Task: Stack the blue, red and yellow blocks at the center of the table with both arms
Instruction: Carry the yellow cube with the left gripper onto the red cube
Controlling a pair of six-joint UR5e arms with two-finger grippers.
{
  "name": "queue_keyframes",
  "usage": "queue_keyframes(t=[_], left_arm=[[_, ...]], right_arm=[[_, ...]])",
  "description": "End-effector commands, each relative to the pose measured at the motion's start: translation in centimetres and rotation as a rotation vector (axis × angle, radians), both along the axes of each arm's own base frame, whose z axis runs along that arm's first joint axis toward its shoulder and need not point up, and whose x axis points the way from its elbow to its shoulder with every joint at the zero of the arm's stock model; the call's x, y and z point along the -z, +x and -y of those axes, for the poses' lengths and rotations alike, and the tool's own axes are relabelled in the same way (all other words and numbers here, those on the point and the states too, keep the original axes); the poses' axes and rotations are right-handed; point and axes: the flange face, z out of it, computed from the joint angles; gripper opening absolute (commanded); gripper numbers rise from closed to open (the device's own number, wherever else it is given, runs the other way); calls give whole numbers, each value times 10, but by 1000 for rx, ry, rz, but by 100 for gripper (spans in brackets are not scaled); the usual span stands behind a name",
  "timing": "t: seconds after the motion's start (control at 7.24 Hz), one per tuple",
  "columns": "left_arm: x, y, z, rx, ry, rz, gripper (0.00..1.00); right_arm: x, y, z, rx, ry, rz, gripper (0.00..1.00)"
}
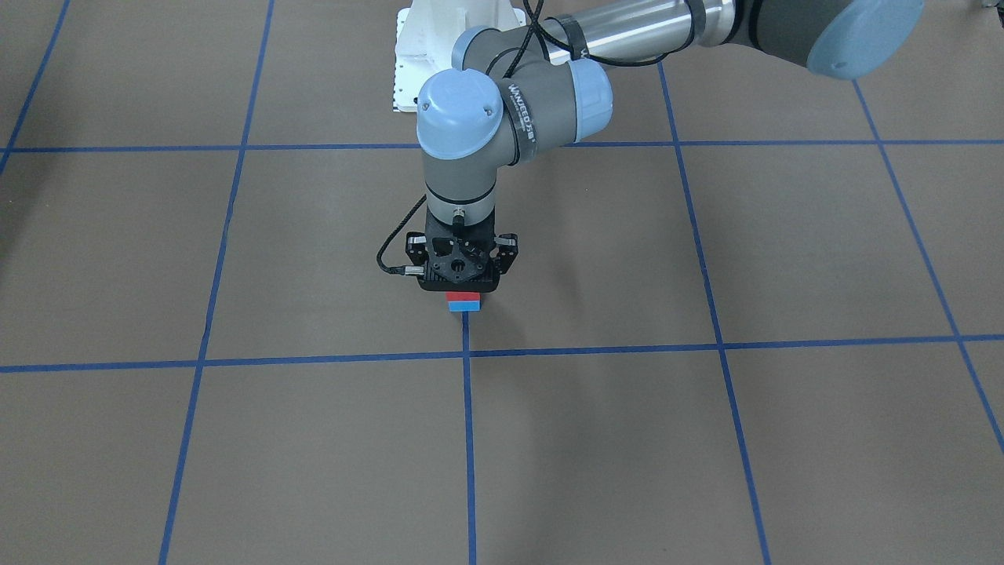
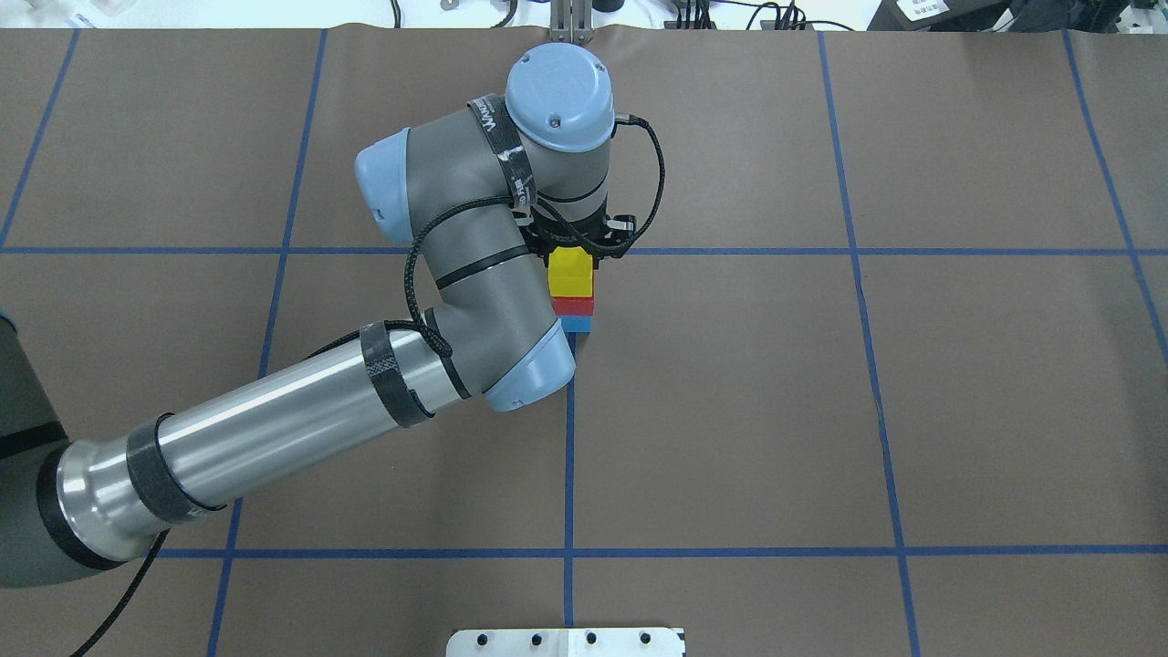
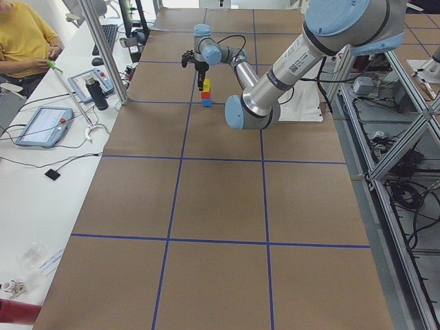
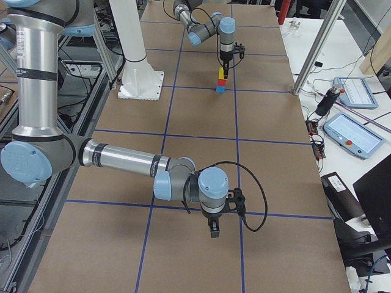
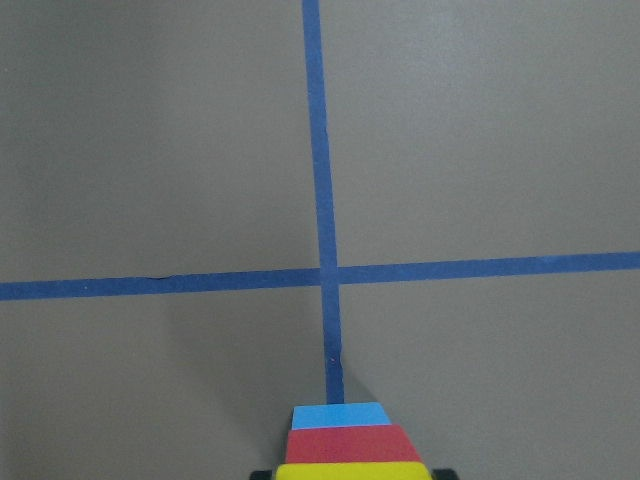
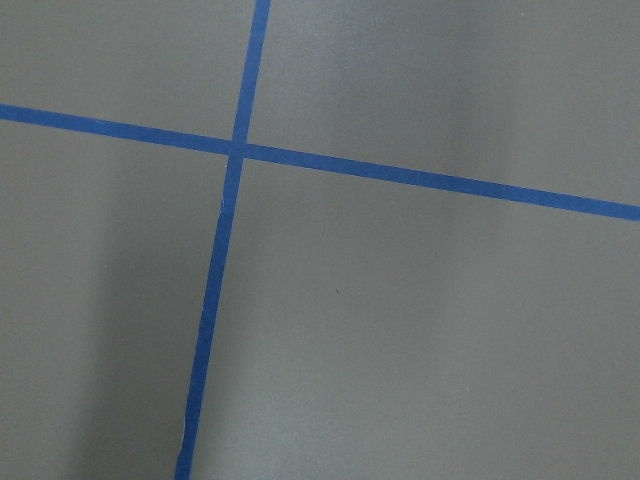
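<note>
At the table's centre stands a stack: a blue block [image 2: 576, 324] at the bottom, a red block [image 2: 574, 307] on it and a yellow block [image 2: 570, 272] on top. My left gripper [image 2: 571, 258] comes straight down over the stack with its fingers against the yellow block's two sides, shut on it. In the front view the left gripper [image 1: 463, 286] hides the yellow block, and only the red block [image 1: 463, 297] and the blue block [image 1: 463, 307] show. My right gripper [image 4: 213, 234] hangs over bare table far from the stack, and I cannot tell whether it is open or shut.
The white robot base plate [image 2: 566, 641] lies at the near table edge. A side bench with tablets [image 4: 351, 134] and a metal post [image 4: 311, 55] runs along the far side. A person in yellow [image 3: 20, 34] sits there. Blue tape lines grid the brown table.
</note>
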Motion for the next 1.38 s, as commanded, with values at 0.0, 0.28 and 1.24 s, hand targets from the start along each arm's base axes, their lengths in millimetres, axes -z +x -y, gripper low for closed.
queue_keyframes(t=[0.0,0.28,1.24], left_arm=[[1,1,-2,0,-2,-2,55],[2,2,-4,-2,-2,-3,62],[35,-59,-6,-42,92,-7,100]], right_arm=[[0,0,0,0,0,0,100],[-1,0,0,1,0,0,100],[-3,0,-3,3,-3,0,100]])
